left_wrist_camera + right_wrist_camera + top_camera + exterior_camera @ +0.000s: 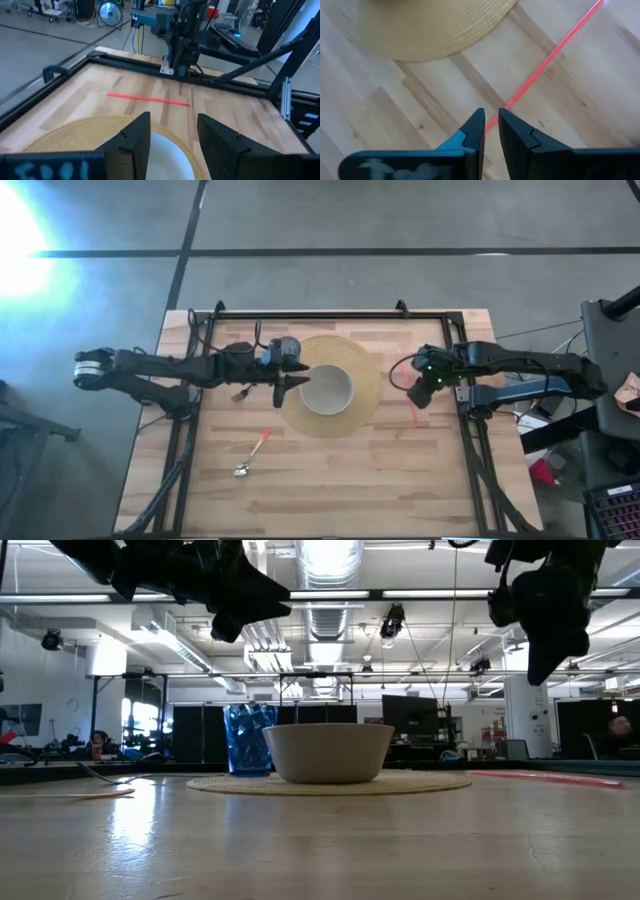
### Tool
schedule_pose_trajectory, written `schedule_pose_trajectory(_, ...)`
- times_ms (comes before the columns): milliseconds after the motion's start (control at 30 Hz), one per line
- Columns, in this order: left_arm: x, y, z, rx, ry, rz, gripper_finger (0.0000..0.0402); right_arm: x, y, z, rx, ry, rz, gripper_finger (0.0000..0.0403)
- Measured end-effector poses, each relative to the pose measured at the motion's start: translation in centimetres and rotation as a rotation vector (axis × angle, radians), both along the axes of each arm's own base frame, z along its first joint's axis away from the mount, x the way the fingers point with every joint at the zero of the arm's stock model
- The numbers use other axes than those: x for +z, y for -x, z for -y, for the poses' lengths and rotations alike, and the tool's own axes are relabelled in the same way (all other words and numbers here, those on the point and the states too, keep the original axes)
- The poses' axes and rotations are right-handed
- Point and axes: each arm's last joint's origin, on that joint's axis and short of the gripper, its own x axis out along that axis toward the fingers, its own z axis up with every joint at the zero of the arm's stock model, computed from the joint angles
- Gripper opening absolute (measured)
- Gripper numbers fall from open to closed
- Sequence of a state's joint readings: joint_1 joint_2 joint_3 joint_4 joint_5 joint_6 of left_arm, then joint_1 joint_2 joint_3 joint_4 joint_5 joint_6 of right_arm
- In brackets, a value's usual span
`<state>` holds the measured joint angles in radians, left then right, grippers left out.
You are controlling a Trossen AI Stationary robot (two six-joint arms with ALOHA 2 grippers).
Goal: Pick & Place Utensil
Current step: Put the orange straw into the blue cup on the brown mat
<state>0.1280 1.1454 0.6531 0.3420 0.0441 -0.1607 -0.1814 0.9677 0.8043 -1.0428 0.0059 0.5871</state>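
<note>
Two dark arms work over a wooden table [330,480] ringed by a black frame. A white bowl [327,389] sits on a round woven placemat [365,360] near the table's centre.

L gripper [290,384] hangs above the mat at the bowl's left rim, fingers [132,140] part open w/ nothing between them; the left wrist view shows the bowl's rim and the mat's edge just beyond its tips. In the low view it hangs well above the bowl, clear of it.

R gripper [418,397] hangs off the mat's right edge, above bare wood. Its fingers [475,127] stand narrow, only a thin gap between them, holding nothing. They point down at a thin red straw [555,50] lying flat on the wood just beside the mat; the tips appear above it, not on it.

Utensils: a fork [242,392] lies on the table under the L arm, left of the mat. A spoon w/ a red-orange handle [254,452] lies farther toward the front, well apart from the bowl, diagonal, its metal end nearest the table's front edge. Neither is touched by a gripper.

Low view also shows a blue faceted cup [247,739] behind the bowl, to its left. Beyond the table is an office w/ desks, monitors and ceiling lights; a person [620,730] sits far off at right.
</note>
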Motion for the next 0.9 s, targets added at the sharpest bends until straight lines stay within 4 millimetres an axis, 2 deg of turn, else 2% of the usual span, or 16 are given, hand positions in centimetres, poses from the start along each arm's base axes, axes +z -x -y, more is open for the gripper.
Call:
schedule_pose_trajectory(133,-0.1,0.0,0.0,0.0,0.0,-0.003,0.0154,-0.7,-0.8,0.1,0.042,0.005,-0.05,0.0052)
schedule_pose_trajectory(533,0.0,0.0,0.0,-0.002,-0.011,-0.001,0.0154,-3.5,-3.0,0.5,0.022,-0.038,-0.225,0.0052)
schedule_pose_trajectory(900,0.0,0.0,0.0,-0.002,-0.011,-0.001,0.0154,-5.6,-3.6,0.6,0.023,-0.064,-0.337,0.0052)
